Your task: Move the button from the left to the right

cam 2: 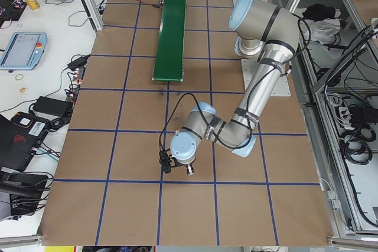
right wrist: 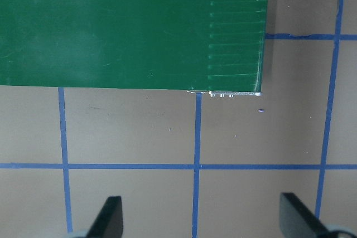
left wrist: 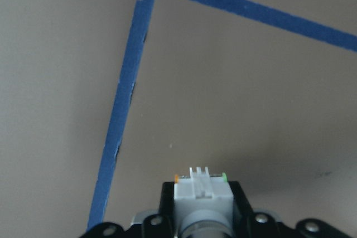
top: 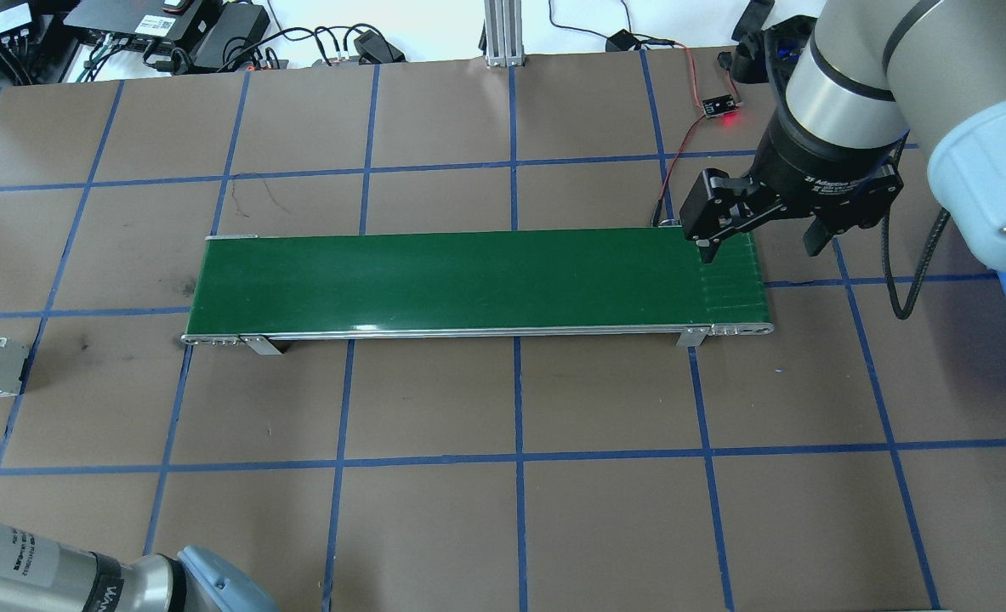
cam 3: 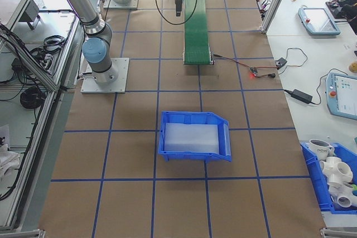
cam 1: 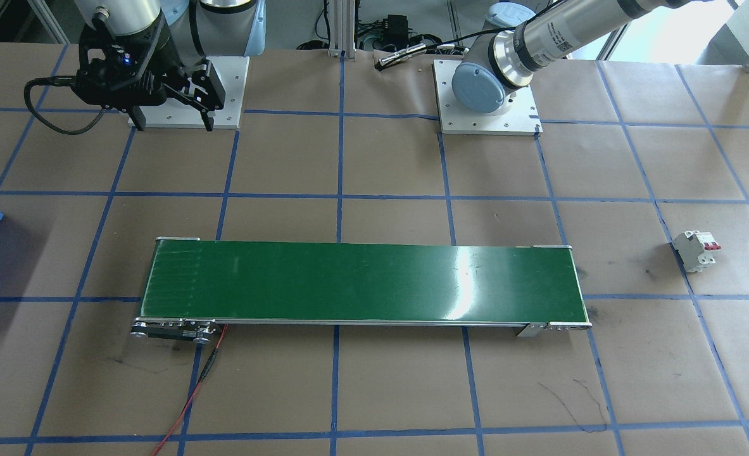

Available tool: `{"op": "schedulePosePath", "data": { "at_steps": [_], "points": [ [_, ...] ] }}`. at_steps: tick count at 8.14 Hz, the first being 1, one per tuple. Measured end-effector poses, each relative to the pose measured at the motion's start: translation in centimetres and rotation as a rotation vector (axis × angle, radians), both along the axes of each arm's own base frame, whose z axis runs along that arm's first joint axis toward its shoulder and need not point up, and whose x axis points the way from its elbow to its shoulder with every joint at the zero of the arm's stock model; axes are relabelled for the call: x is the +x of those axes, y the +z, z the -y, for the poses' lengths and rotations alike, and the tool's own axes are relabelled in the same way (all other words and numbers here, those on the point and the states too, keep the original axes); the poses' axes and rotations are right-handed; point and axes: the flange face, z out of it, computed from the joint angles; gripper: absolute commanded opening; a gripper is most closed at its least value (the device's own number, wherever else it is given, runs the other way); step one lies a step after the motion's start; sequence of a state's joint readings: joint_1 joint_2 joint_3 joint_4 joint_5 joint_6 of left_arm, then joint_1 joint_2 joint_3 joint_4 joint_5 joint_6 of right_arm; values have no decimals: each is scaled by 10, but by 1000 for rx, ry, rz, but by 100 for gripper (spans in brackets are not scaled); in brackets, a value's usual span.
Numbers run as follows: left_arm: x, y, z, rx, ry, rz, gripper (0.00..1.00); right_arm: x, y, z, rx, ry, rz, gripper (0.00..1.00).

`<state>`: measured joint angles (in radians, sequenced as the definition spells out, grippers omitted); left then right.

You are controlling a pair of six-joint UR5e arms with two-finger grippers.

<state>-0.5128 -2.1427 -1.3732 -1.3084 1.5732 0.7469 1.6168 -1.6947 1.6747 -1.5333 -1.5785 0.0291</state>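
Gripping the small white-grey push-button [left wrist: 202, 198] between its black fingers, the left gripper [left wrist: 202, 215] hangs low over brown paper crossed by blue tape lines [left wrist: 121, 116]. Far off, the right gripper [top: 758, 242] hovers spread wide and empty above the table beside the near end of the long green conveyor belt [top: 468, 280].

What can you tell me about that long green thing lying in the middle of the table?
It is a small conveyor belt: a flat, glossy dark-green band in a thin silver metal frame, lying level on the brown paper-covered table. Nothing rests on it. A red wire runs from one end. The right gripper hangs open above the table beside that end, not touching.
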Motion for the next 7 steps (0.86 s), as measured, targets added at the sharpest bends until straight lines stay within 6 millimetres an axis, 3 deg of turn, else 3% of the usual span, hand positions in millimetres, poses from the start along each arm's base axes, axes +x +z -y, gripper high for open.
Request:
{"op": "schedulePosePath", "data": {
  "at_steps": [2,4,5,7],
  "points": [
    [-52,92,7,-22,144,56,0,0,0,0,1,0,0,100],
    [-147,158,43,-61,332,115,0,0,-1,0,2,0,0,100],
    [-200,172,55,-63,436,118,0,0,-1,0,2,0,0,100],
    [-313,161,57,-17,637,73,0,0,0,0,1,0,0,100]
  ]
}}
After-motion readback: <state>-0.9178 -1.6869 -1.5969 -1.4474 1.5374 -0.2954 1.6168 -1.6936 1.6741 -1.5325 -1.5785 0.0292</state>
